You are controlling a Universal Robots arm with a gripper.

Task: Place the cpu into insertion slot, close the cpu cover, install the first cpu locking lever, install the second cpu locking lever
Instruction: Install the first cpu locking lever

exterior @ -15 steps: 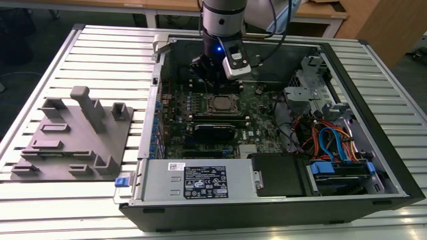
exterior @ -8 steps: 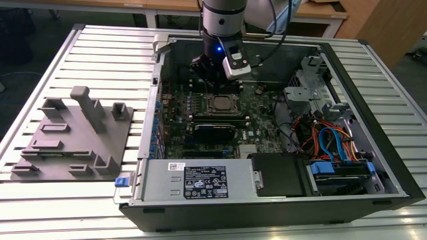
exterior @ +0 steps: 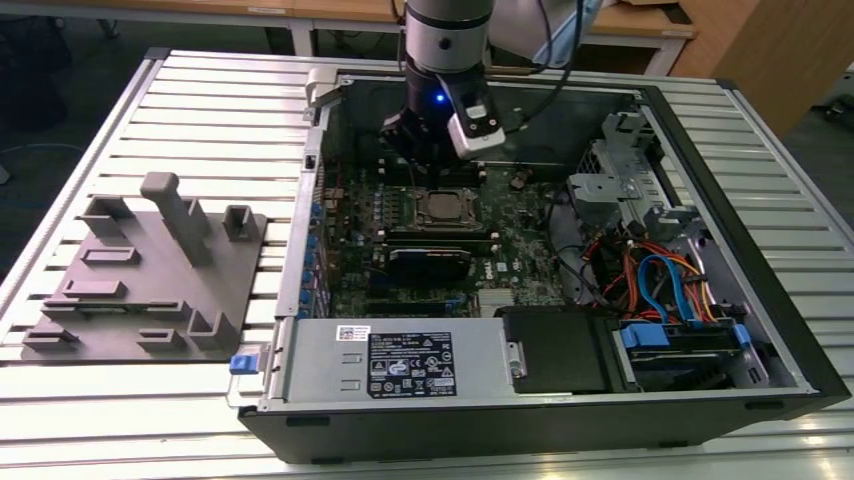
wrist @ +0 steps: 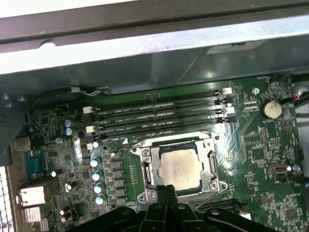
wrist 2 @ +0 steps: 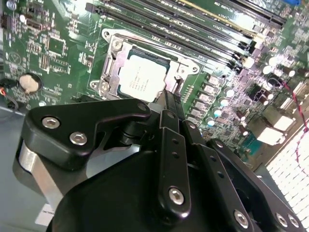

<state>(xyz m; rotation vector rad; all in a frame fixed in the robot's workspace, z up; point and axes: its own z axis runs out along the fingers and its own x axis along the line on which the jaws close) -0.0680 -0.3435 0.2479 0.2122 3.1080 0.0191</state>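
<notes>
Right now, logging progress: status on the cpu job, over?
Claw shut, low at cpu cover edge. Cpu seated, cover down around it. No obstruction seen.

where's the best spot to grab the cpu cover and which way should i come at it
Likely the thin outer edge of the cover, on the side nearest the gripper, coming straight down from above. It lies flat as a frame around the cpu, so its middle gives nothing to pinch, and the memory slots crowd the far edge.
</notes>
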